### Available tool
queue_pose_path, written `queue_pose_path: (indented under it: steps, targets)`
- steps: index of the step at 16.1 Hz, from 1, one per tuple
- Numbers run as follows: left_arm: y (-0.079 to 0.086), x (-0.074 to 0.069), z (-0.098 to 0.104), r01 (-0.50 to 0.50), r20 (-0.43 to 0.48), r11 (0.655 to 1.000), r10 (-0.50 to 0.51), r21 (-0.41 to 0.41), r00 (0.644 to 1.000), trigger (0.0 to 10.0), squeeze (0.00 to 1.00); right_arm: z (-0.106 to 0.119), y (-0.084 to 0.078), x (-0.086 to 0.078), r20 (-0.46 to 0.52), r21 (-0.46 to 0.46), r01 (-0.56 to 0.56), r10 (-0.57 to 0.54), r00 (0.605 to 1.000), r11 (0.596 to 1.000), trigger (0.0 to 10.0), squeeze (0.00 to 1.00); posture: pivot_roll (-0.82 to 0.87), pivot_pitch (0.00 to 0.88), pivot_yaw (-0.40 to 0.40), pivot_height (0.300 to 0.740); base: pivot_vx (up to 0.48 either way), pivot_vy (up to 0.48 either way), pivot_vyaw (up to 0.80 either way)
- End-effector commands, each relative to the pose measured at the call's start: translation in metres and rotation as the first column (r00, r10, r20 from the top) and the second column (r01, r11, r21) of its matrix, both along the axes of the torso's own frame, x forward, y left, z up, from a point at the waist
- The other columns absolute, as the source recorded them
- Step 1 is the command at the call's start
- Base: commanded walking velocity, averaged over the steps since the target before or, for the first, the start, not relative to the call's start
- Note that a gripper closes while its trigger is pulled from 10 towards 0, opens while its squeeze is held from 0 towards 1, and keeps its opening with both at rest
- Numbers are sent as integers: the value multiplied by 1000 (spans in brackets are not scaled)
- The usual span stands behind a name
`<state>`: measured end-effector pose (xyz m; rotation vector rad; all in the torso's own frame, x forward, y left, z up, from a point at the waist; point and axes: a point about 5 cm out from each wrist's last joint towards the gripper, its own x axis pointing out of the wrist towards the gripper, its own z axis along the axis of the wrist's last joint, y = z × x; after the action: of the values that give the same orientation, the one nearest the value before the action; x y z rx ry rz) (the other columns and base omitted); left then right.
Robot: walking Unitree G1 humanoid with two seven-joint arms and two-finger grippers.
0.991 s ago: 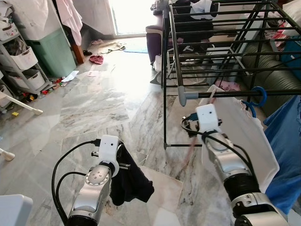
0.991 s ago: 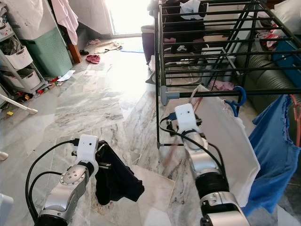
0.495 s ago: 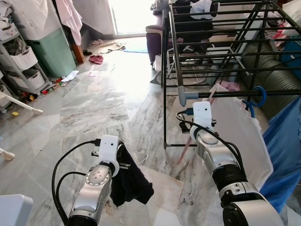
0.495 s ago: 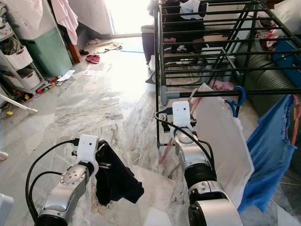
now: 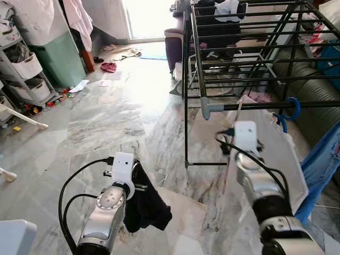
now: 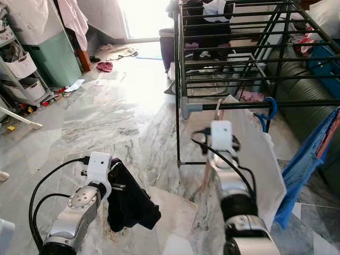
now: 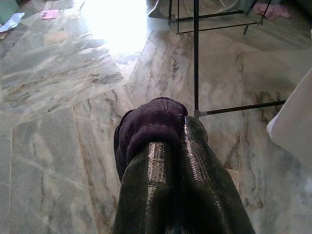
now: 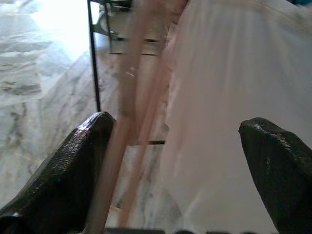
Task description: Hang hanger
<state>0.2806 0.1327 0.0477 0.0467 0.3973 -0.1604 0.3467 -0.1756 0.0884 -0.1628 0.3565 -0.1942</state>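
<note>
Pink hanger light, stiff, white garment floppy; grab bare rod. Right gripper wide, empty; left gripper clamping dark cloth.

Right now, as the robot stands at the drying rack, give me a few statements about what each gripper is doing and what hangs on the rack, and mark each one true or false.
1. The left gripper is shut on a dark garment. True.
2. The right gripper is clamped tight on a pink hanger. False: its fingers stand wide apart, with the blurred hanger beside one of them.
3. A white garment hangs from the drying rack by a blue hook. True.
4. The blue garment lies on the floor. False: it hangs at the rack's right end.
5. The dark garment is draped over the rack's top bars. False: it dangles from the left gripper, low over the floor.
</note>
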Motion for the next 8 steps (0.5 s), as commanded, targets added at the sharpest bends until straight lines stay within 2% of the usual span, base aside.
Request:
queue_pose_path:
  steps: [1, 3, 7, 8]
  targets:
    - [1, 5, 6, 8, 26, 1000, -9, 15, 1000, 10000, 0, 7, -1, 0, 24, 1, 10, -10, 1000, 1000, 10000, 1000, -49, 0, 83, 740, 0, 0, 0]
    - [0, 5, 6, 15, 23, 1000, -15, 17, 1000, 10000, 0, 6, 1, -4, 21, -2, -20, 20, 1000, 1000, 10000, 1000, -53, 0, 84, 740, 0, 0, 0]
    - [-2, 5, 5, 21, 22, 1000, -21, 18, 1000, 10000, 0, 16, 21, -5, 49, 3, -127, 126, 991, 992, 10000, 1000, -55, 0, 83, 740, 0, 0, 0]
    - [-2, 5, 6, 21, 22, 1000, -21, 17, 1000, 10000, 0, 19, 23, -4, 61, -25, -143, 144, 988, 989, 10000, 1000, -55, 0, 83, 740, 0, 0, 0]
